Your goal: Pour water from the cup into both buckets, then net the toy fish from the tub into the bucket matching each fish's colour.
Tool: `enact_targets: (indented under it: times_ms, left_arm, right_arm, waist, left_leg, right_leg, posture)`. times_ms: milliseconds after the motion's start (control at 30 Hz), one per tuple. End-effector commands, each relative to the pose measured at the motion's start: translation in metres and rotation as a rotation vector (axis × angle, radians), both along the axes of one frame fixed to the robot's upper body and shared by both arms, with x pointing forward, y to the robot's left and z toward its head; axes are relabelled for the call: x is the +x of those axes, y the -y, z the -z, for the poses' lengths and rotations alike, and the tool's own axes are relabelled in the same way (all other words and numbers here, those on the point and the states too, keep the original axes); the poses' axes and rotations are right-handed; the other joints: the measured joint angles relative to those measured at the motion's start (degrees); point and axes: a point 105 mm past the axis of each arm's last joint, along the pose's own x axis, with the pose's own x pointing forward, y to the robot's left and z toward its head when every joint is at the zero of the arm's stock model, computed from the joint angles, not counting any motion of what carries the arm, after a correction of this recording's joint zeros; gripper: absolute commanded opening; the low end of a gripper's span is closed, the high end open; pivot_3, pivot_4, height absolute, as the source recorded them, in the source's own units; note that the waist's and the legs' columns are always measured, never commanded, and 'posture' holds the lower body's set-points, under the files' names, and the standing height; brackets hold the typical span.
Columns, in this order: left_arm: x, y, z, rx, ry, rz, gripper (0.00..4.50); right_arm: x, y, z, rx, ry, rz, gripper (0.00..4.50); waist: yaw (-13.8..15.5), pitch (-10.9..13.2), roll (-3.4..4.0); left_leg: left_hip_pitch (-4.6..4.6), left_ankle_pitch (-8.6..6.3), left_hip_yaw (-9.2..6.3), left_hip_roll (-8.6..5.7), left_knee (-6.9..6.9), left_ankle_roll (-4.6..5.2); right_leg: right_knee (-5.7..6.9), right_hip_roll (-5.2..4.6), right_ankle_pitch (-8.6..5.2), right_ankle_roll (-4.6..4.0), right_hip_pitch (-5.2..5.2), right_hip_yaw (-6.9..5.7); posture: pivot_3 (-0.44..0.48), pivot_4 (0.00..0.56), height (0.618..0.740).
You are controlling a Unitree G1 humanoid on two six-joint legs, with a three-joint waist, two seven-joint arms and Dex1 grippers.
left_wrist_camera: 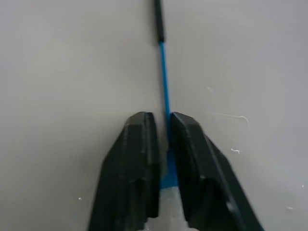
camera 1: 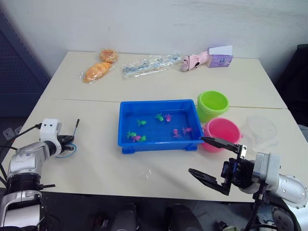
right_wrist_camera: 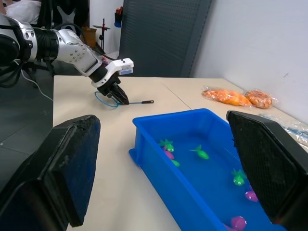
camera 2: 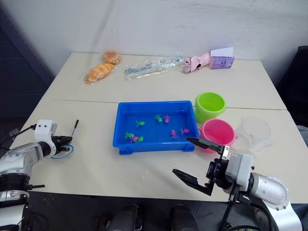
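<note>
Your left gripper (camera 1: 67, 140) is clenching its fingers on the net (camera 1: 71, 138) handle near the desk's left edge, ready to scoop; right gripper (camera 1: 215, 161) is hanging wide open beside the tub (camera 1: 159, 144).

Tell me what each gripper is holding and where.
Left gripper pinches the net by its thin handle, down on the table. Right gripper is open, holding nothing.

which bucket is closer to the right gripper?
The pink bucket: it sits just beyond the open right gripper; the green bucket stands behind it.
</note>
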Motion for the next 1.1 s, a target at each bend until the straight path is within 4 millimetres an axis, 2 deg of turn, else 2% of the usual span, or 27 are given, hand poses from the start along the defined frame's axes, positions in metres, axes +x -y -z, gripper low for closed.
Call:
enact_targets:
  times_ms: [33,100,133,233,300,367,433,567,733,867,1100]
  left_arm:
    - [0.005,-0.003,-0.023,-0.005,0.112,0.062,0.03]
    - [0.007,-0.004,-0.039,0.038,0.167,0.121,0.03]
    - [0.008,0.001,-0.054,0.066,0.232,0.198,0.03]
    - [0.006,0.039,-0.111,0.084,0.461,0.531,0.03]
    - [-0.008,0.071,-0.133,0.099,0.508,0.798,0.03]
    - [-0.024,0.099,-0.146,0.086,0.503,1.031,0.03]
    - [-0.036,0.128,-0.152,0.124,0.46,1.251,0.03]
    - [-0.052,0.184,-0.144,0.253,0.359,1.619,0.03]
    - [-0.055,0.239,-0.142,0.283,0.381,1.811,0.03]
    - [-0.06,0.26,-0.138,0.247,0.362,1.869,0.03]
    - [-0.055,0.268,-0.139,0.254,0.383,1.854,0.03]
  right_arm:
    - [-0.003,-0.003,-0.013,-0.007,0.049,-0.007,4.5]
    - [-0.002,-0.004,-0.017,-0.01,0.048,-0.007,4.5]
    - [-0.001,-0.005,-0.018,-0.019,0.039,-0.01,4.5]
    - [0.004,-0.01,-0.027,-0.046,0.015,-0.019,4.5]
    - [0.013,-0.013,-0.032,-0.082,-0.037,0.005,4.5]
    - [0.018,-0.017,-0.037,-0.113,-0.084,-0.005,4.5]
    - [0.026,-0.02,-0.034,-0.187,-0.152,0.002,4.5]
    - [0.041,-0.027,-0.037,-0.266,-0.247,0.0,4.5]
    - [0.05,-0.042,-0.032,-0.348,-0.333,-0.02,4.5]
    - [0.05,-0.053,-0.026,-0.373,-0.375,-0.04,4.5]
    - [0.047,-0.06,-0.021,-0.359,-0.435,-0.052,4.5]
  waist:
    - [-0.01,0.0,0.0]
    - [-0.02,0.03,-0.04]
    - [-0.03,0.06,-0.11]
    - [-0.2,0.06,-0.11]
    - [-0.29,0.11,-0.09]
    - [-0.36,0.11,-0.07]
    - [-0.37,0.17,0.07]
    - [-0.29,0.29,0.26]
    - [-0.33,0.29,0.26]
    - [-0.51,0.29,0.26]
    - [-0.26,0.29,0.26]
  left_leg:
    - [0.0,0.0,0.0,0.0,0.01,0.0]
    - [-0.04,0.01,0.0,0.0,0.03,-0.01]
    - [-0.06,0.0,0.0,0.0,0.04,-0.01]
    - [-0.1,0.02,-0.03,0.01,0.03,-0.05]
    - [-0.14,0.09,-0.02,0.01,0.1,-0.17]
    - [-0.17,0.09,-0.03,0.01,0.1,-0.18]
    - [-0.15,0.08,-0.06,0.01,0.05,-0.18]
    - [-0.2,0.09,-0.07,0.01,0.04,-0.15]
    - [-0.4,0.14,-0.06,0.01,0.16,-0.04]
    - [-0.67,0.15,-0.04,0.01,0.28,0.0]
    - [-1.17,0.14,-0.11,0.01,0.86,0.07]
  right_leg:
    - [0.0,0.0,0.0,0.0,0.0,0.0]
    - [0.01,0.0,0.0,0.0,-0.03,-0.01]
    - [0.01,0.0,0.0,0.0,-0.05,-0.01]
    - [0.0,0.0,0.0,-0.01,-0.09,-0.02]
    - [-0.02,-0.03,0.0,-0.02,-0.08,-0.02]
    - [-0.07,-0.07,0.0,-0.03,-0.09,-0.02]
    - [-0.16,-0.08,0.0,-0.06,-0.05,-0.02]
    - [-0.19,-0.05,-0.02,-0.08,-0.06,-0.04]
    - [-0.18,0.03,-0.01,-0.05,-0.14,-0.05]
    - [0.06,0.08,0.02,-0.01,-0.38,-0.05]
    - [0.32,0.07,0.03,0.01,-0.79,-0.06]
  posture:
    - [0.0,0.15,0.74]
    - [0.0,0.15,0.74]
    - [0.0,0.15,0.74]
    - [0.0,0.15,0.74]
    - [0.0,0.15,0.74]
    - [0.0,0.15,0.74]
    - [0.0,0.15,0.74]
    - [0.0,0.15,0.74]
    - [0.0,0.15,0.74]
    - [0.0,0.15,0.74]
    - [0.0,0.15,0.74]
